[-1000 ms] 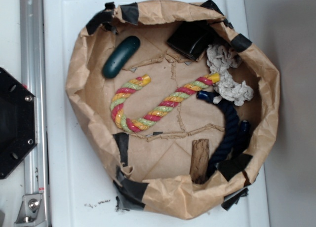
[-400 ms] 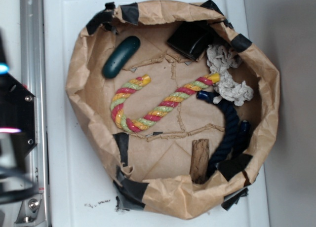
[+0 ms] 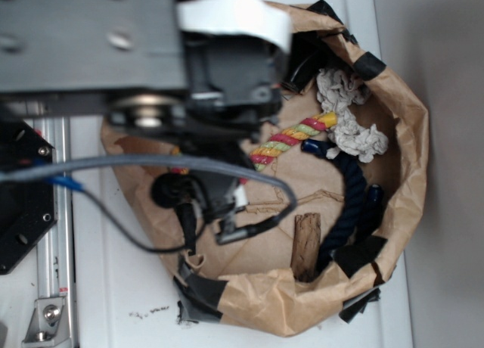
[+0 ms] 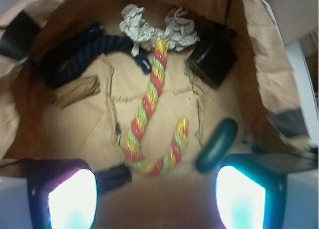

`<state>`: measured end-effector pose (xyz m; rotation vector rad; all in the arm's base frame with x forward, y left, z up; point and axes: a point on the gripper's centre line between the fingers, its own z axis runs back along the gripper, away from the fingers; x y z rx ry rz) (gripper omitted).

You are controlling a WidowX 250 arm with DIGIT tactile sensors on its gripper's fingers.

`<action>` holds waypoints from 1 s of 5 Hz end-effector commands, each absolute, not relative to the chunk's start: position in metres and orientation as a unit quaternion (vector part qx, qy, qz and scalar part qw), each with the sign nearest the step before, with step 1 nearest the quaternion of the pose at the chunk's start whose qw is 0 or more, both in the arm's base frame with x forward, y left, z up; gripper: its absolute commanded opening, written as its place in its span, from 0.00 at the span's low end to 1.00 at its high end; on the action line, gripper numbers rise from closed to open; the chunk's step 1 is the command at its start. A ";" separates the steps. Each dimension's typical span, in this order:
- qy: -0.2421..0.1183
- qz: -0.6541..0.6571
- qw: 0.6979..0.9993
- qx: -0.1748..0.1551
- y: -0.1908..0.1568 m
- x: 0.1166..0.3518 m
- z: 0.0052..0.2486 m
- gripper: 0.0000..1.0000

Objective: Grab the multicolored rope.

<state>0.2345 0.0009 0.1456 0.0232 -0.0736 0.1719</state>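
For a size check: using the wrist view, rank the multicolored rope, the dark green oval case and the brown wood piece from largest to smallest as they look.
1. multicolored rope, by far the longest.
2. dark green oval case.
3. brown wood piece.
The last two look close; the case lies nearer the camera, so their order is unsure.

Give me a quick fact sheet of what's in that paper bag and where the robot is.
container: brown paper bag, open top
target: multicolored rope, J-shaped, untouched
beside its far end: white crumpled paper
other rope: navy rope
hard items: green oval case, black box, wood piece
robot: arm over the bag's left side; jaws hidden from view
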 end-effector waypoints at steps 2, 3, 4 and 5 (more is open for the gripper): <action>-0.017 0.038 0.999 0.008 -0.015 0.236 0.031 1.00; -0.008 0.050 0.999 -0.008 -0.005 0.245 0.012 1.00; -0.024 -0.019 0.999 -0.029 -0.014 0.257 0.000 1.00; -0.028 -0.040 0.999 -0.019 -0.022 0.255 0.002 1.00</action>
